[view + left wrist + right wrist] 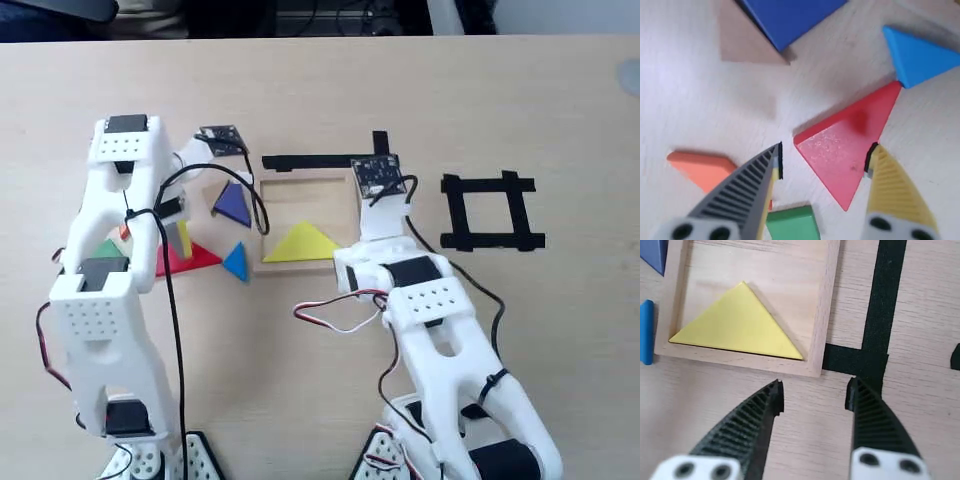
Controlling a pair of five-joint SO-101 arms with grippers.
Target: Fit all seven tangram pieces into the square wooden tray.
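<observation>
The square wooden tray (310,198) holds one large yellow triangle (300,243) (740,322), its long edge against the near wall. My left gripper (825,160) (180,240) is open and low over the table, its fingers on either side of a red triangle (840,150) (198,258). Around it lie a light blue triangle (920,55) (236,262), a dark blue piece (790,15) (233,203), an orange piece (702,167) and a green piece (792,222). My right gripper (815,390) is open and empty, just off the tray's near right corner (815,367).
Black tape (882,305) runs on the table beside the tray's right wall. A taped square outline (492,212) lies further right, and a tape strip (320,160) runs along the tray's far side. The left arm (100,300) covers part of the loose pieces.
</observation>
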